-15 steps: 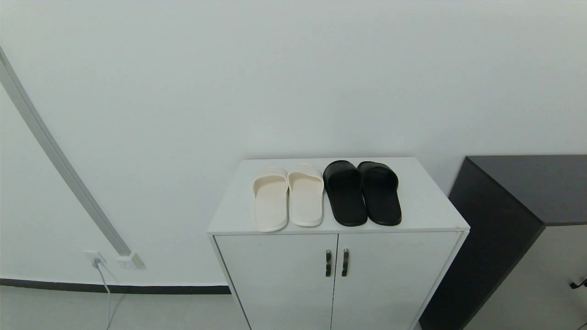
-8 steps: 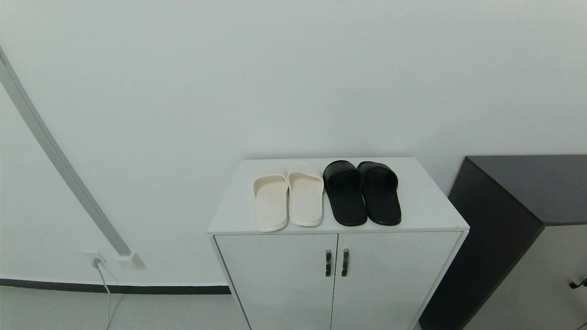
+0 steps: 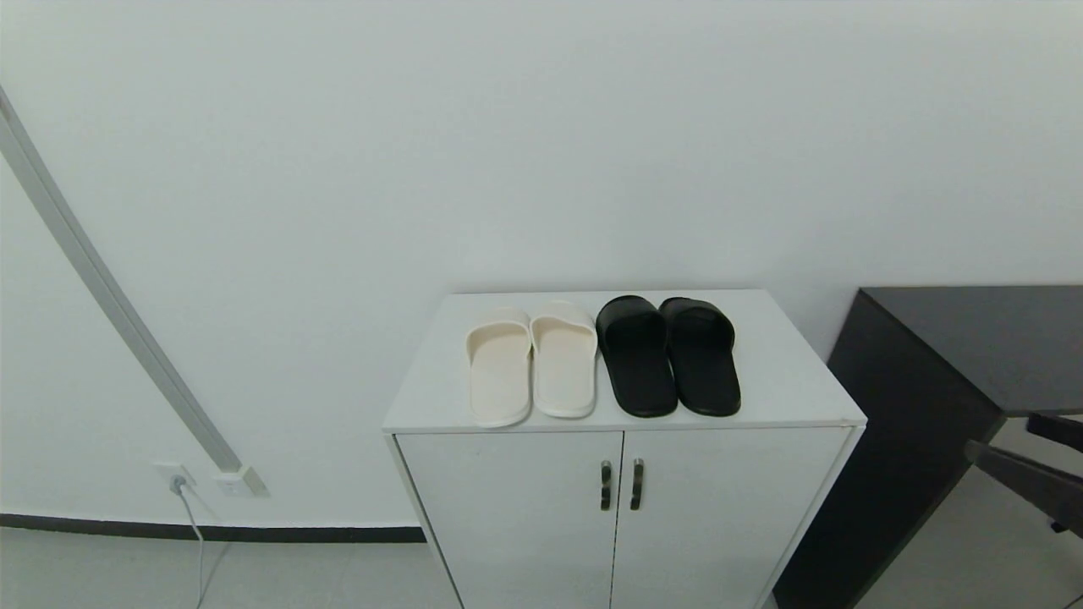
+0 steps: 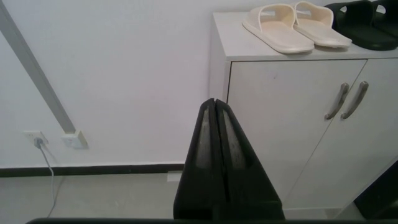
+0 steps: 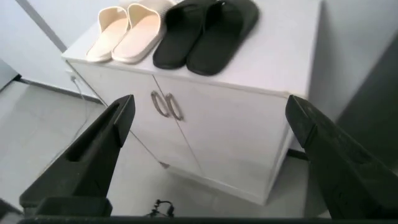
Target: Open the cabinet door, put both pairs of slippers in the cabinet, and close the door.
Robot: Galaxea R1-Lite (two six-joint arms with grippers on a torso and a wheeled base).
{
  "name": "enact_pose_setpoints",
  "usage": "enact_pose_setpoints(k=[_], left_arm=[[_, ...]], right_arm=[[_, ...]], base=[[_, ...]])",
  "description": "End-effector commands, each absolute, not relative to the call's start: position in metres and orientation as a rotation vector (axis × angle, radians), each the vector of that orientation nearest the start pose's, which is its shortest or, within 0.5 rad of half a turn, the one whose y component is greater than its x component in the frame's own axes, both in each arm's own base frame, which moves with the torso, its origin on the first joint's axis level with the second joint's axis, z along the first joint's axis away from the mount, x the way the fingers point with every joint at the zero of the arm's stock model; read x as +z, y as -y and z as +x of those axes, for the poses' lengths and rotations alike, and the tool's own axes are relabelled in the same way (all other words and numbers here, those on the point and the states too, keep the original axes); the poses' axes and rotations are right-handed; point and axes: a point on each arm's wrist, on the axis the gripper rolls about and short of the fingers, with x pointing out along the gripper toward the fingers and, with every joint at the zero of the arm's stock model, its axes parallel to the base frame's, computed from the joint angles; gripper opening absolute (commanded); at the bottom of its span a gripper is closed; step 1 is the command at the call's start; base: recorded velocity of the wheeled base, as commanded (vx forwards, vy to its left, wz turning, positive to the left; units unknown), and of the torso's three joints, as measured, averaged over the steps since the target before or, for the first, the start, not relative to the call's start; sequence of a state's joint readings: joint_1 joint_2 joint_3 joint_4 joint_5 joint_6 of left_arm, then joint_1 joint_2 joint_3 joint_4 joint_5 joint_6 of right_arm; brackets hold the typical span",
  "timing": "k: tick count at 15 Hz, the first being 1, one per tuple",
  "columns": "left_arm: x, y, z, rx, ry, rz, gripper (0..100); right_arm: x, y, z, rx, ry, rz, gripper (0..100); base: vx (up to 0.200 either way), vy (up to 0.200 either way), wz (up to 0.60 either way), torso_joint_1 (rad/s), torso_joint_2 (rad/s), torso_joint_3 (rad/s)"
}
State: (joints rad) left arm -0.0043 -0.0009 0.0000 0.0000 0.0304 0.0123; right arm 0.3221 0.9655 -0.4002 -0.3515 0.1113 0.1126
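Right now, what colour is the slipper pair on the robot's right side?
The black slippers are plain black; the head view shows them best.

A plain room is shown, maybe a home hallway or an office. A white cabinet with white slippers and black slippers on top is set against a bare wall at 6 o'clock. A wall socket is seen at 8 o'clock and a dark cupboard at 4 o'clock.
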Motion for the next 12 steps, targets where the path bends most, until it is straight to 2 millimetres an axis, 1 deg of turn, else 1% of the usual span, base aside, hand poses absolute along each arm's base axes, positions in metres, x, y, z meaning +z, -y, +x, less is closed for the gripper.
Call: enact_pose_setpoints(k=[1,4,7,8,9,10,12], left_arm=[[0.075,-0.001,-0.023,0.026,0.000,0.015,0],[0.075,-0.001,-0.023,0.026,0.000,0.015,0],[0.075,-0.001,-0.023,0.026,0.000,0.015,0],[0.075,-0.001,-0.023,0.026,0.000,0.015,0],[0.075,-0.001,-0.023,0.026,0.000,0.015,0],[0.075,-0.001,-0.023,0.026,0.000,0.015,0],[0.075,-0.001,-0.023,0.026,0.000,0.014,0]], right_arm=[[0.190,-0.109,0.177,0.434,-0.325,0.089,100],[0.188,-0.147,0.219,0.340,-0.347,0.103,100],[0.183,-0.184,0.254,0.231,-0.314,0.089,100],[0.181,-0.194,0.266,0.201,-0.297,0.089,100],[0.179,-0.200,0.274,0.180,-0.285,0.090,100],[0.172,-0.211,0.289,0.142,-0.280,0.084,100],[0.158,-0.222,0.306,0.084,-0.280,0.069,100]], base=[[0.000,0.000,0.00,0.000,0.00,0.000],[0.000,0.000,0.00,0.000,0.00,0.000],[0.000,0.000,0.00,0.000,0.00,0.000],[0.000,0.000,0.00,0.000,0.00,0.000],[0.000,0.000,0.00,0.000,0.00,0.000],[0.000,0.000,0.00,0.000,0.00,0.000],[0.000,0.000,0.00,0.000,0.00,0.000]])
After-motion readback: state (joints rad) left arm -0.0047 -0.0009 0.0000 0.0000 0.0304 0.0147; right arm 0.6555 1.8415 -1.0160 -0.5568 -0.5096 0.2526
